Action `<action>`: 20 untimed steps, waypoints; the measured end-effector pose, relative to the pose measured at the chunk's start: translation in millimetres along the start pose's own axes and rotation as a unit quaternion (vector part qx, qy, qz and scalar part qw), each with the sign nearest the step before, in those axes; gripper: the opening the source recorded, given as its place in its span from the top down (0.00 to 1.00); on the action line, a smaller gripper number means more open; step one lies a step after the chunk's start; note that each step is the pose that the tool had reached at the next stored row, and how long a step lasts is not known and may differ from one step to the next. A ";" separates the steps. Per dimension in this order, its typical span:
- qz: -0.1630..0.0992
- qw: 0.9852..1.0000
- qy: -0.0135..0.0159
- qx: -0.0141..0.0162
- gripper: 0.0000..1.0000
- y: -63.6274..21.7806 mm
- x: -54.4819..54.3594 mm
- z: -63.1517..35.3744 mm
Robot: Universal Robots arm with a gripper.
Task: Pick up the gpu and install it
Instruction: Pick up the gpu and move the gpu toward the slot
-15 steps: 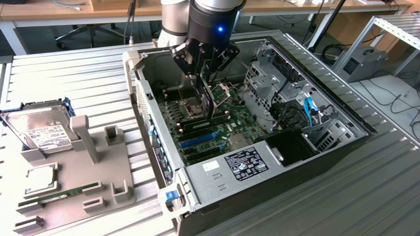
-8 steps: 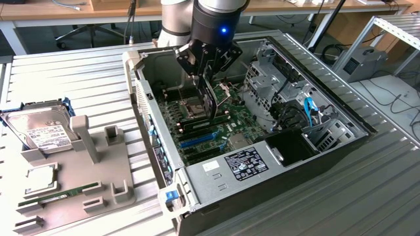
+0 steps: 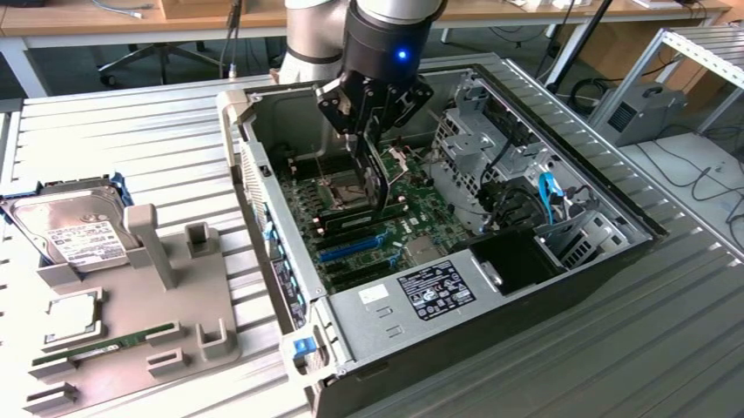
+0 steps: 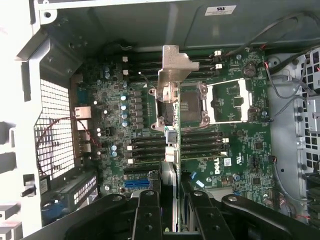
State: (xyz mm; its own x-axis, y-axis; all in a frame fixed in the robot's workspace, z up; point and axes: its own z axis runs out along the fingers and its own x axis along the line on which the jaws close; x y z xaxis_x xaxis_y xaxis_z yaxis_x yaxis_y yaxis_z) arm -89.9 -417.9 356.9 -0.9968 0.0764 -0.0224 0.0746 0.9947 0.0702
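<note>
My gripper (image 3: pixel 369 131) is lowered into the open computer case (image 3: pixel 249 131) and is shut on the gpu (image 3: pixel 375 178). The gpu is a thin dark card held on edge, hanging down from the fingers over the motherboard (image 3: pixel 402 222). In the wrist view the gpu (image 4: pixel 171 70) appears edge-on, its silvery bracket at the far end above the processor socket (image 4: pixel 187 105). The black fingers (image 4: pixel 149 212) clamp it from both sides, around my gripper (image 4: pixel 175 202). Blue expansion slots (image 3: pixel 348 248) lie on the board near the card's lower end, and one blue slot (image 4: pixel 137 183) shows beside the fingers.
A power supply (image 3: pixel 430 292) and a drive cage (image 3: pixel 476 139) with cables crowd the case at the exterior view's right. On the exterior view's left a grey fixture (image 3: pixel 152 305) carries a hard drive (image 3: pixel 70 231), a processor (image 3: pixel 72 315) and a green RAM stick (image 3: pixel 104 344).
</note>
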 end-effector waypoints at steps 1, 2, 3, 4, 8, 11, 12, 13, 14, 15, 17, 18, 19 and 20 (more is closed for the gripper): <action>0.000 1.000 0.000 0.000 0.74 0.0 -0.6 0.2; 0.000 1.000 0.000 0.000 0.74 -0.1 -1.7 0.4; 0.000 1.000 0.000 0.000 0.74 -0.1 -2.3 0.6; 0.000 1.000 0.000 0.000 0.74 -0.1 -3.1 0.7; 0.000 1.000 0.000 0.000 0.74 -0.2 -5.6 1.3; 0.000 1.000 0.000 0.000 0.74 -0.4 -7.8 1.9; 0.000 1.000 0.000 0.000 0.74 -0.4 -10.3 2.5; 0.000 1.000 0.000 0.000 0.74 -0.4 -11.6 2.8; 0.000 1.000 0.000 0.000 0.74 -0.4 -12.4 3.0; 0.000 1.000 0.000 0.000 0.74 -0.4 -13.4 3.1; 0.000 1.000 0.000 0.000 0.74 -0.4 -15.6 3.5; 0.000 1.000 0.000 0.000 0.74 -0.4 -16.4 3.7; 0.000 1.000 0.000 0.000 0.74 -0.5 -17.9 4.1; 0.000 1.000 0.000 0.000 0.74 -0.6 -18.6 4.3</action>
State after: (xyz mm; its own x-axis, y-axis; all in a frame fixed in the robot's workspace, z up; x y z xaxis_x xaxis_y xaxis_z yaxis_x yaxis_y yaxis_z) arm -71.3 -419.6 353.0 -0.9968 0.0764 -0.0223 0.0747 0.9947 0.0701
